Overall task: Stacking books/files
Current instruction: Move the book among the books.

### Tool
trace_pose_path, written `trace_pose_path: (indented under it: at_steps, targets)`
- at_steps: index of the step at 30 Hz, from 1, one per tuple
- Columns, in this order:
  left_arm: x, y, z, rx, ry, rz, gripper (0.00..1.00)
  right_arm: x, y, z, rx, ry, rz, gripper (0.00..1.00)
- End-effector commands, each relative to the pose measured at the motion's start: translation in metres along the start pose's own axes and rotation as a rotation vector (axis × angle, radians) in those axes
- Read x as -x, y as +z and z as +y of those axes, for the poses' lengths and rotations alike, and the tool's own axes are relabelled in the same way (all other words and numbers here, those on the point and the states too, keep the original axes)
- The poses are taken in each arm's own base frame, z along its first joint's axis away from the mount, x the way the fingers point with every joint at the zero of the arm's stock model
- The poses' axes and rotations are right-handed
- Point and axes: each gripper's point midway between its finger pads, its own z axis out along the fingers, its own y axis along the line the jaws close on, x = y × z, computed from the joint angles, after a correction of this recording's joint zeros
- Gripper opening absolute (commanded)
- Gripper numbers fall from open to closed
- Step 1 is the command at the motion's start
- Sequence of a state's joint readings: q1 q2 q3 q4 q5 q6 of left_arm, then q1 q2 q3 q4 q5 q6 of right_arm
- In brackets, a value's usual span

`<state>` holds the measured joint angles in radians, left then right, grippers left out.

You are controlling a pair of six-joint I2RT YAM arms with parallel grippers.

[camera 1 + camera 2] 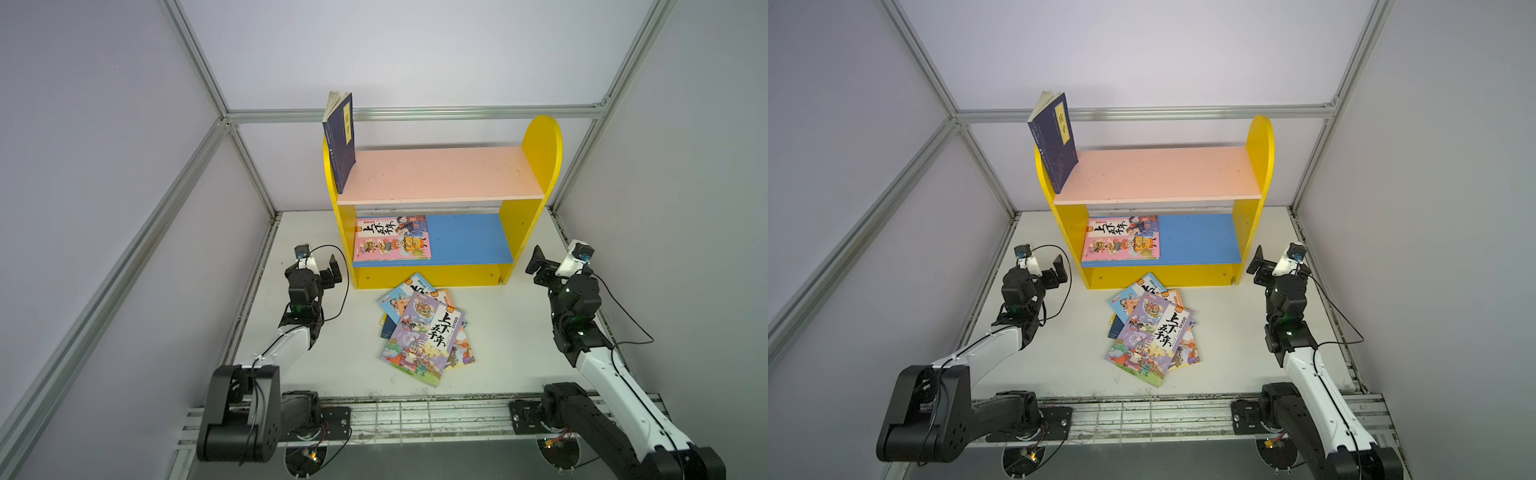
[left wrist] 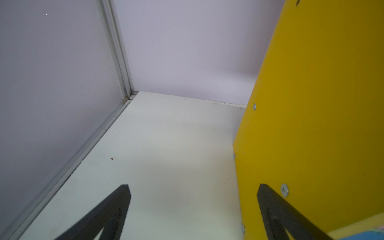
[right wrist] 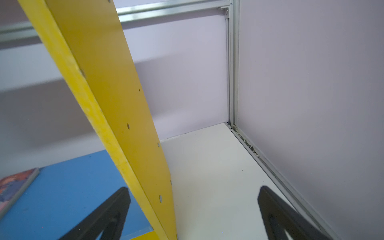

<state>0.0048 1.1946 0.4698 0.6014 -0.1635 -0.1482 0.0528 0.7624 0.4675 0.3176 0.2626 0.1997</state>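
Left tool (image 1: 330,270) and right tool (image 1: 539,266) are hanging with jaws spread wide and gripping nothing, each beside one yellow end of the bookcase (image 1: 540,149). Purple book (image 1: 424,336) is lying topmost on a loose, fanned pile on the counter (image 1: 519,332) just in front of the bookcase, overlapping a light blue book (image 1: 401,297) and an orange book (image 1: 461,353); a dark cover (image 1: 387,328) is peeking out beneath. Pink book (image 1: 392,237) is lying flat on the blue lower shelf (image 1: 469,241); navy book (image 1: 343,141) is standing on the pink upper shelf (image 1: 436,174), leaning against the bookcase's end. Judged best: taking the purple book first, working one jaw under an overhanging corner, since such thin covers are likely bending or dragging neighbours along.
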Motion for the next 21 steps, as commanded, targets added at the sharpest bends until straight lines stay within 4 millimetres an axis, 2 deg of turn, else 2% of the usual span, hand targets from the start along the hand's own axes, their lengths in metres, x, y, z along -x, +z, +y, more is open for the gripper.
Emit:
trace_pose_path:
  at_steps: [1,5,8,11,13,16,18,21]
  targets:
    - [0.007,-0.008,0.001,0.020,-0.125,0.076,1.00,-0.033,-0.019,0.005,0.040,0.104,0.213,1.00]
    - [0.011,-0.019,-0.014,-0.040,-0.239,0.180,1.00,-0.041,-0.044,0.030,0.173,0.216,0.359,1.00]
    - [0.004,-0.034,-0.031,-0.119,-0.285,0.263,1.00,-0.061,-0.063,0.053,0.288,0.304,0.529,1.00]
    - [-0.003,-0.056,-0.062,-0.264,-0.262,0.341,0.96,-0.084,-0.086,0.083,0.444,0.410,0.715,1.00]
    - [-0.012,-0.075,-0.080,-0.301,-0.202,0.408,0.96,-0.098,-0.104,0.098,0.510,0.457,0.826,1.00]
    - [-0.030,-0.098,-0.099,-0.333,-0.139,0.499,0.96,-0.116,-0.127,0.113,0.560,0.432,0.933,0.99]
    - [-0.049,-0.109,-0.112,-0.379,-0.164,0.586,0.98,-0.128,-0.141,0.126,0.601,0.395,0.992,0.99]
    - [-0.074,-0.118,-0.121,-0.406,-0.207,0.699,0.99,-0.151,-0.150,0.135,0.611,0.350,1.067,0.98]
